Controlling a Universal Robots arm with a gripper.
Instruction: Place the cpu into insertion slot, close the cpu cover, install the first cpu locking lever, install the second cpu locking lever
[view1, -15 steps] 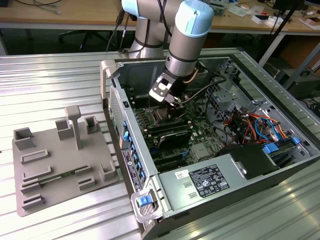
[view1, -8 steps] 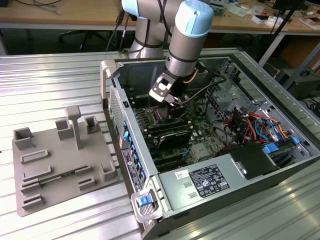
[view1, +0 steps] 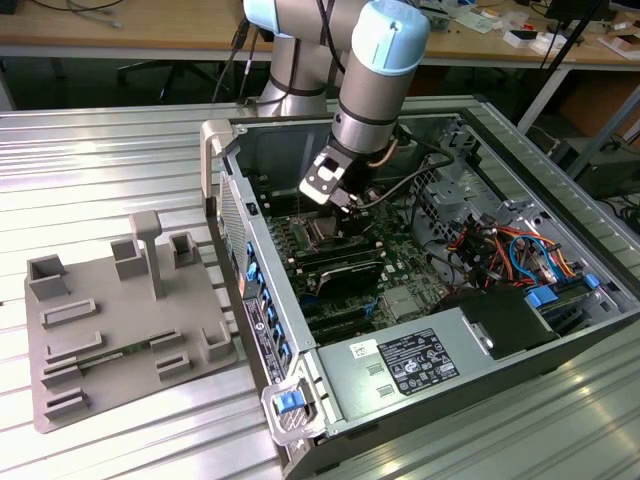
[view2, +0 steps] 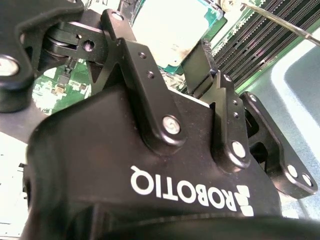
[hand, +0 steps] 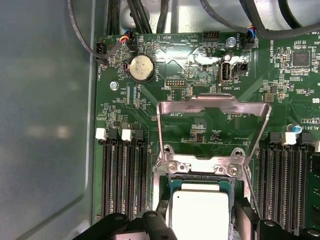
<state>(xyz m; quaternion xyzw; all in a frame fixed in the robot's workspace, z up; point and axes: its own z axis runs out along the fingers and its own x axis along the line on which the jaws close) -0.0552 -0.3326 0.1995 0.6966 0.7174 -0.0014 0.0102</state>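
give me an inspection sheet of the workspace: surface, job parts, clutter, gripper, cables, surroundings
surface: slatted metal table, with an open pc case lying on it
job's things: cpu within the slot, full seating not certain; cover open, raised on its hinge
clutter: grey fixture tray on the table beside the case
gripper: gripper down inside the case at the cpu; grip cannot be told
cables: black cables past the board's edge; orange and blue wires in the case
surroundings: desks behind the table
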